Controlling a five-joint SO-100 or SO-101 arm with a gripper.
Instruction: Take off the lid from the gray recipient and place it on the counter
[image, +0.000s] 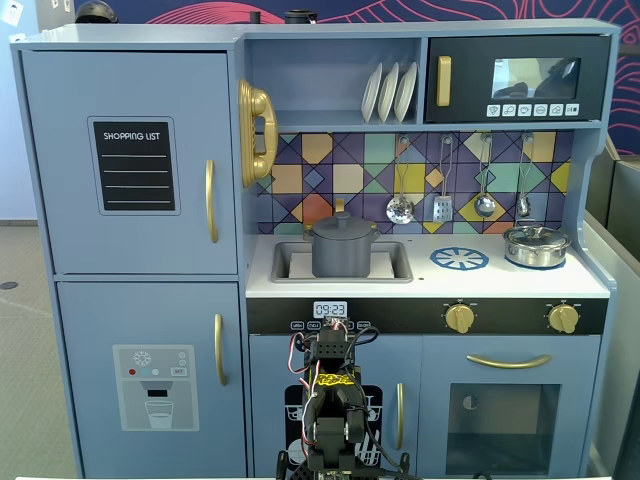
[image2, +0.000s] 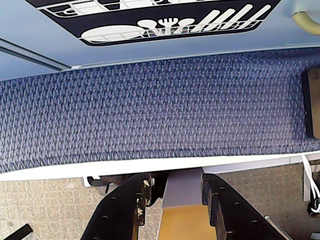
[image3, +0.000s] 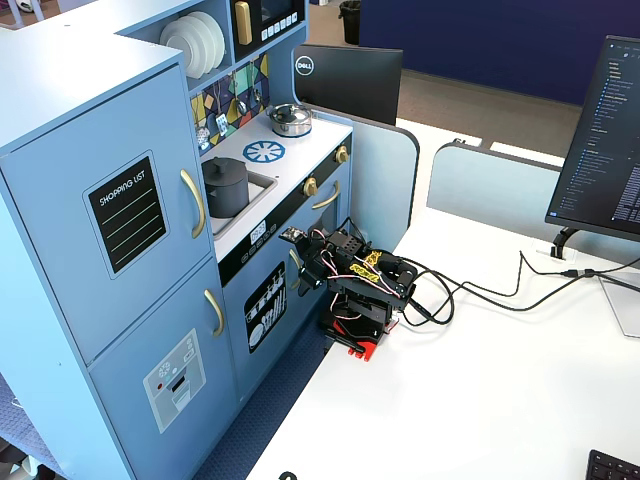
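Lid (image: 343, 225) is sitting on the gray recipient (image: 344, 256) in the counter (image: 520, 282) sink, so the empty, open claw (image2: 172, 192), folded low, is needing to rise and descend squarely over the knob.

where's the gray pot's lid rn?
The lid sits on the gray pot in the sink cut-out, left of the burner print in a fixed view.

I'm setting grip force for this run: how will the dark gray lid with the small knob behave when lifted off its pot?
The matte dark gray round lid looks rigid, so it should not flex. Its small central knob offers little purchase and might slip. The open gripper is nowhere near it.
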